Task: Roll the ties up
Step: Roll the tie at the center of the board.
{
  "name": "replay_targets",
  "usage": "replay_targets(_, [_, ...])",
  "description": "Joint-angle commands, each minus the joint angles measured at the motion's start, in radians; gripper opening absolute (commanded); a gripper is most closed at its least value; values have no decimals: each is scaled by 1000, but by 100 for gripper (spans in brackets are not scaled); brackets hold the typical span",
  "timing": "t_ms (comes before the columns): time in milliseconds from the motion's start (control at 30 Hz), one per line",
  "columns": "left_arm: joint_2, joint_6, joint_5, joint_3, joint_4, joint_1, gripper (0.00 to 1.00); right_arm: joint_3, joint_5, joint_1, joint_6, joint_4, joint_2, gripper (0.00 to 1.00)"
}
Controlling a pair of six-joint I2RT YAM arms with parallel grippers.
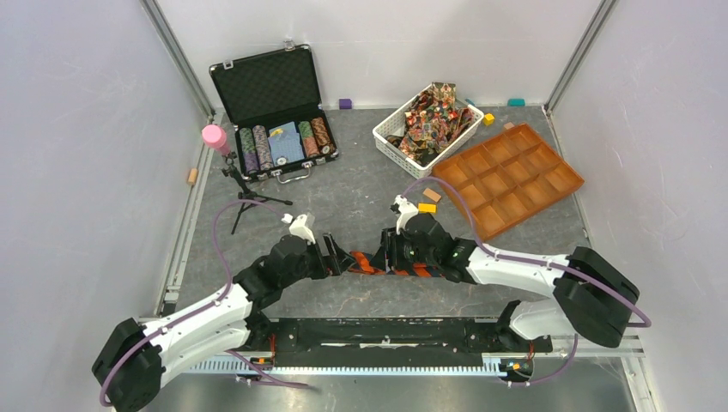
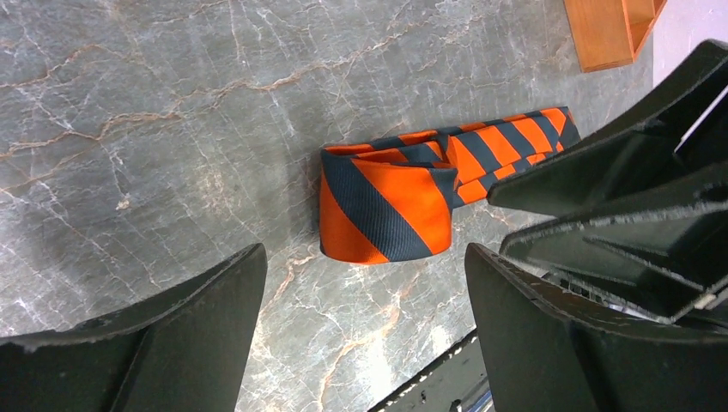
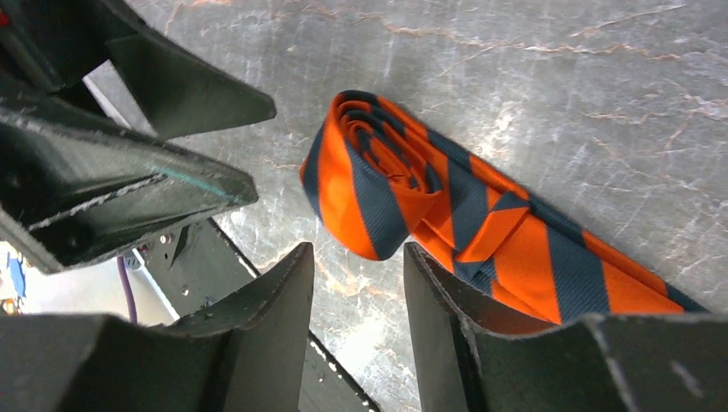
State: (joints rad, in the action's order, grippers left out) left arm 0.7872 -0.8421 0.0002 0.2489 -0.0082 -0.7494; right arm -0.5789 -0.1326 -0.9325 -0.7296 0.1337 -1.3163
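Observation:
An orange-and-dark striped tie (image 1: 369, 263) lies on the grey table near the front edge, between my two grippers. Its end is rolled into a loose coil (image 3: 365, 172), and the rest trails flat to the right. My left gripper (image 2: 364, 266) is open wide, just short of the coil (image 2: 386, 202). My right gripper (image 3: 359, 253) is open with a narrow gap and holds nothing; its right finger (image 3: 446, 300) lies over the flat part of the tie. Several multicolour patterned ties (image 1: 433, 116) are heaped in a white basket (image 1: 384, 130) at the back.
An orange compartment tray (image 1: 511, 176) lies at the right, beside the basket. An open black case of poker chips (image 1: 273, 112) stands at the back left, with a pink-topped tripod (image 1: 215, 137) beside it. Small blocks (image 1: 427, 208) lie near the tray. A black rail (image 1: 386, 330) runs along the front edge.

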Motion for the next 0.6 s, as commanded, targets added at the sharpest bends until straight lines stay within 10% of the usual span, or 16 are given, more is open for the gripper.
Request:
replay_targets(0, [5,-32,-31,-19,90,-7,91,-13,-27,45,-41,80,-41,47])
replay_targets(567, [106,-26,-5,-33,187,-8,88,14,-141,83,-80,165,-94,38])
